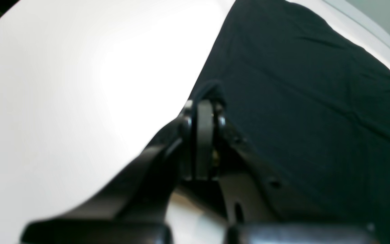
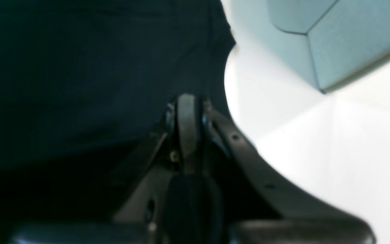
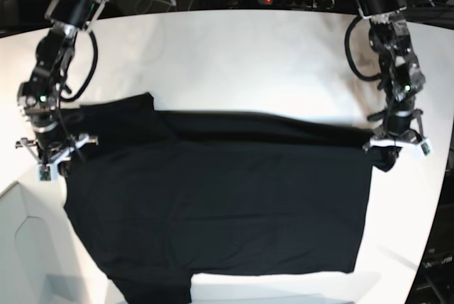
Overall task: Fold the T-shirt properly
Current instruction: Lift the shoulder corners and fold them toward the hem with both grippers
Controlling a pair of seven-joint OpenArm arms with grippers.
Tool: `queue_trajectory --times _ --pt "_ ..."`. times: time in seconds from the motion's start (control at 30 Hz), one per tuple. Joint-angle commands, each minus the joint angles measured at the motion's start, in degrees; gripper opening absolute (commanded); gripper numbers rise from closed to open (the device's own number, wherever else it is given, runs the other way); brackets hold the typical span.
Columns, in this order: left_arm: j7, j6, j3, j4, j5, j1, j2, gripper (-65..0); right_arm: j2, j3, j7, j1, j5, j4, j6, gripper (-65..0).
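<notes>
The T-shirt (image 3: 227, 205) lies spread flat on the white desk (image 3: 234, 63), covering the middle and near part of the surface, with its long axis running left to right across the base view. One sleeve (image 3: 120, 116) projects at the far left corner and a second sleeve (image 3: 152, 291) reaches the near edge, so the collar end points left and the straight hem (image 3: 363, 212) faces right. No print is visible; the upward face is plain black. A double layer along the far edge suggests that a strip there is already turned over. The left pincer (image 3: 394, 142) stands at the far right corner of the cloth, jaws closed on a pinch of fabric; the left wrist view shows a small tuft rising between the closed jaws, with the cloth spreading away to that view's right. The right pincer (image 3: 52, 154) stands at the far left side, just below the sleeve, jaws likewise closed on the fabric edge. Both pincers hold the same far edge, one at each end, so the body of the T-shirt lies toward the near side from both. Judgement: the coming move depends on carrying this edge perpendicular to the long axis, with both arms level.
</notes>
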Motion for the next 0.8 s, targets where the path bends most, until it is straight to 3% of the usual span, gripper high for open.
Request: queue_trajectory --times 0.0,0.23,0.47,0.53,0.7,0.77 --pt "-1.32 -0.03 -0.22 0.15 0.0 -1.63 -0.87 -65.0 0.78 0.08 1.34 2.24 0.64 0.06 -0.24 -65.0" --pt "-1.23 -0.03 -0.22 -3.28 0.0 -3.91 -0.87 -65.0 2.1 0.08 1.34 8.22 0.64 -6.44 -0.24 -65.0" --pt "-1.58 -0.03 3.03 -3.45 0.0 -3.39 -0.96 -65.0 2.63 -2.65 1.25 6.11 0.64 -7.06 -0.24 -65.0" --pt "-1.41 -0.03 2.94 -3.45 0.0 -3.39 -0.96 -65.0 2.63 -3.96 1.25 5.14 0.64 -7.06 -0.24 -60.2" --pt "-1.32 -0.03 2.77 -3.45 0.0 -3.3 -0.96 -65.0 2.37 -4.32 1.25 3.65 0.64 -7.15 -0.24 -38.7" --pt "-1.32 -0.03 2.68 -3.45 0.0 -3.3 -0.96 -65.0 2.46 -4.14 1.34 3.56 0.64 -7.94 -0.24 -33.4"
